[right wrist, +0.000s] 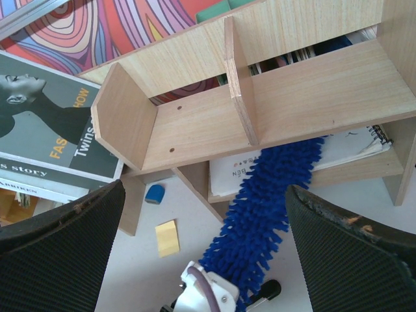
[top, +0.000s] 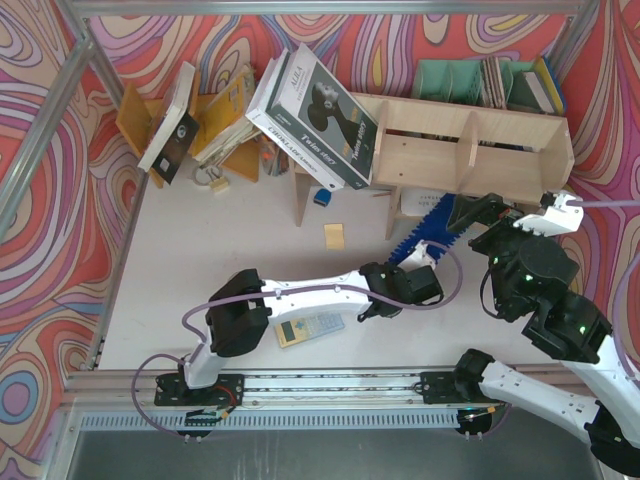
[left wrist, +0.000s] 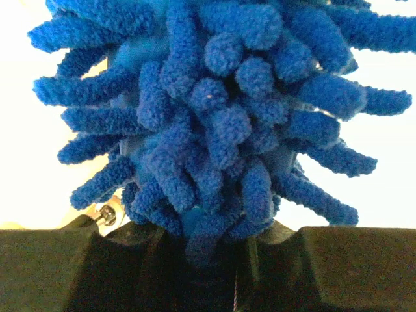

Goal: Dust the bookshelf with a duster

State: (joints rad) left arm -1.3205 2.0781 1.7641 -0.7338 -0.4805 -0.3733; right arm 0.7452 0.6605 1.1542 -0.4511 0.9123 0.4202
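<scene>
So the left fingers point(left wrist: 364, 266) are pinched narrow on the near end of the duster point(right wrist: 266, 201), with blue fluff bulging out between them in the wrist view. The right fingers point(right wrist: 58, 253) are spread wide with nothing in them, hovering above and in front of the bookshelf point(right wrist: 195, 123). The duster's far end is poked into the bookshelf's lower tier, lying across a spiral notebook point(right wrist: 354, 146) stored there. The rest of it slopes back out over the white surface point(top: 250, 230) toward the left arm.

Looks to me like the step in hand is sweeping that lower tier. My take: keep the squeeze firm, since I can't tell if it's on the handle or just on fluff. Drag side to side with light pressure so the notebook doesn't slide, and stay low so the head doesn't snag the board above. I'd guess the upper tier is yet to do, so lift out cleanly before going up there. The right arm just needs to keep out of the way.
</scene>
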